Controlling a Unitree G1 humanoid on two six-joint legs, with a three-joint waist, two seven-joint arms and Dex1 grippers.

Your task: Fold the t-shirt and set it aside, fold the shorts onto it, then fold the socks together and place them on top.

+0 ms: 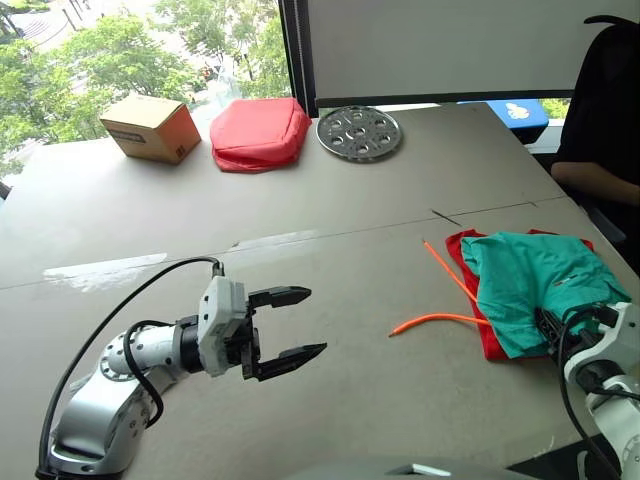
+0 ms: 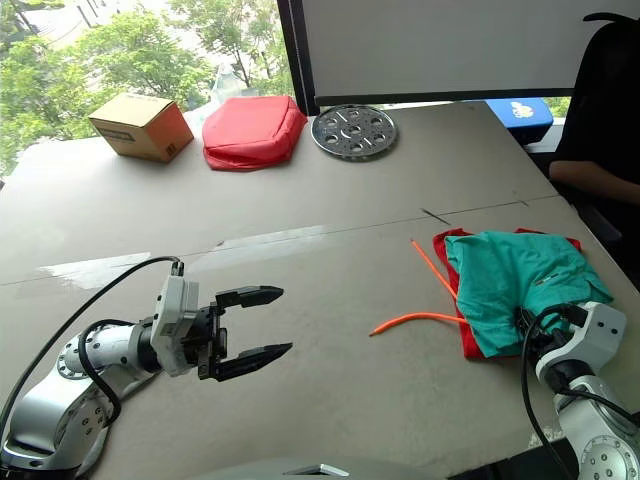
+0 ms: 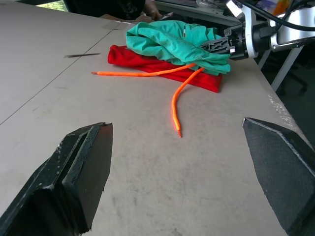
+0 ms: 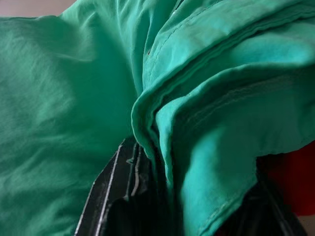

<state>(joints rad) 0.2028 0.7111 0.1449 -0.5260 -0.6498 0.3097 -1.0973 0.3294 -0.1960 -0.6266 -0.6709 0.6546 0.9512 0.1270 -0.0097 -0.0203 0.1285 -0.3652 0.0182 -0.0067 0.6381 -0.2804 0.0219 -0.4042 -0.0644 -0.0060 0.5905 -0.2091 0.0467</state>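
The teal-green shorts (image 1: 530, 280) lie bunched on top of the folded red t-shirt (image 1: 489, 342) at the right of the table. Their orange drawstring (image 1: 440, 320) trails out to the left over the tabletop. My right gripper (image 1: 548, 328) is at the near edge of the pile. In the right wrist view a thick fold of the shorts (image 4: 197, 123) sits between its opening black fingers (image 4: 120, 196). My left gripper (image 1: 315, 321) hovers open and empty over bare table, well to the left of the pile. The socks are out of view.
Along the far edge of the table stand a cardboard box (image 1: 150, 127), a puffy red pouch (image 1: 260, 132) and a round perforated metal plate (image 1: 358, 132). A person in black (image 1: 605, 110) sits at the right side. A seam (image 1: 300, 235) crosses the table.
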